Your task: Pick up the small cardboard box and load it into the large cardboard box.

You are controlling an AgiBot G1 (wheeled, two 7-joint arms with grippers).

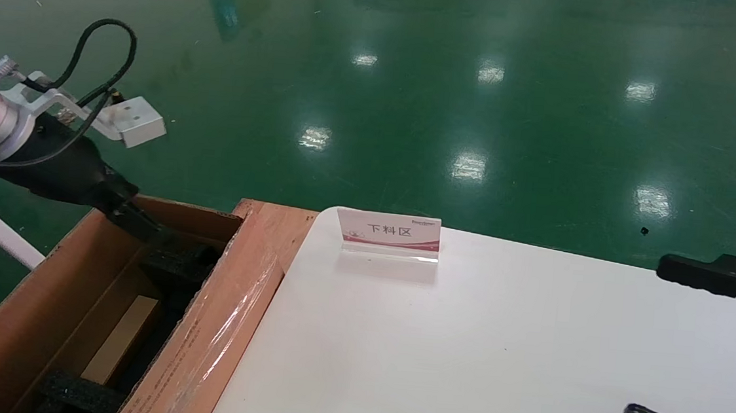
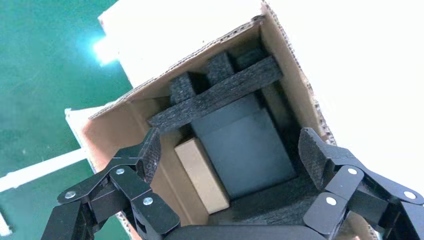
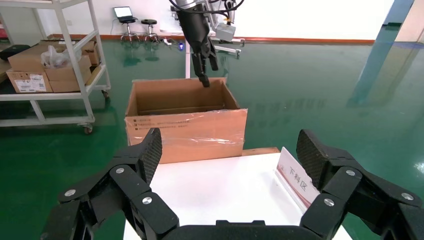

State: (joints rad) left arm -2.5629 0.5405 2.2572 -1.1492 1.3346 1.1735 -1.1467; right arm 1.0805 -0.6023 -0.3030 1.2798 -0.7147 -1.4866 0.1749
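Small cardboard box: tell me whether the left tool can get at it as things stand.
Probably yes. The left tool hangs open above the large cardboard box, and the small cardboard box lies uncovered along one wall below, beside the black foam, which may crowd one finger.

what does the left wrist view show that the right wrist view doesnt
Only the left wrist view looks down inside the large cardboard box: the small cardboard box lies on its floor beside a dark block, under a black foam bar, with the open left gripper above, holding nothing.

Only the right wrist view shows the open right gripper over the white table, the sign, the carton's taped outer face and a shelving rack.

Both show the large cardboard box, the left gripper and green floor.
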